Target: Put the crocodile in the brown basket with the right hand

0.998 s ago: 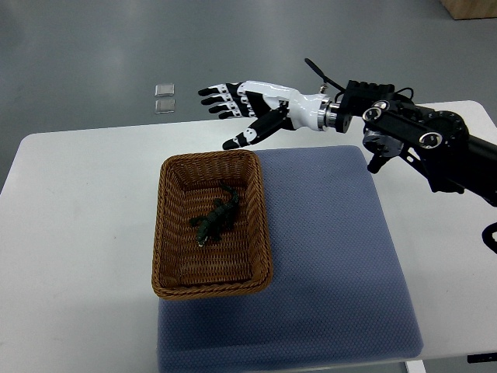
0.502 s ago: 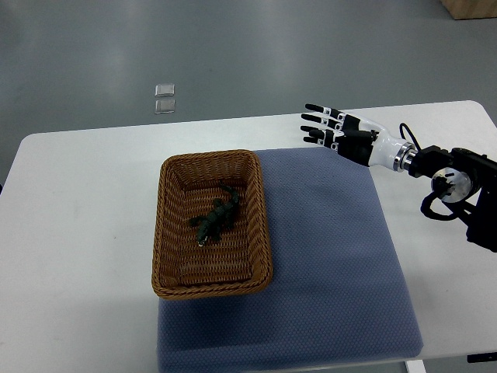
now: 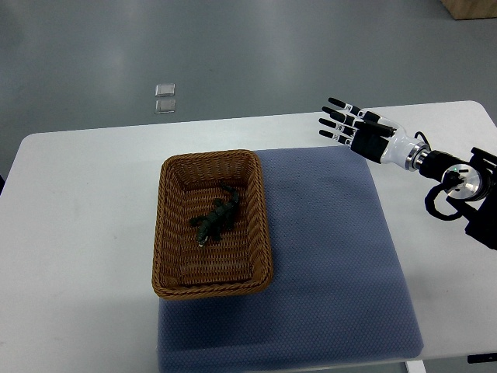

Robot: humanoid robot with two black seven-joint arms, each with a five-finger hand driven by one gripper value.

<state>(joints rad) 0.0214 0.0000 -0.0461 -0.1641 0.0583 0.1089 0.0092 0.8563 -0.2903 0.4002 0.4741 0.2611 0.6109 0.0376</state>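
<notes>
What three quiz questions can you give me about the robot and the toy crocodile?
1. True or false: the crocodile lies inside the brown basket.
2. The right hand is: A) gripping the crocodile; B) open and empty, away from the basket; C) reaching inside the basket.
3. What colour is the mat beside the basket?
Key: 1 true; 2 B; 3 blue.

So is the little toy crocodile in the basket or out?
In. The dark green toy crocodile lies on the floor of the brown woven basket; the white-and-black right hand is off to the side, empty.
</notes>
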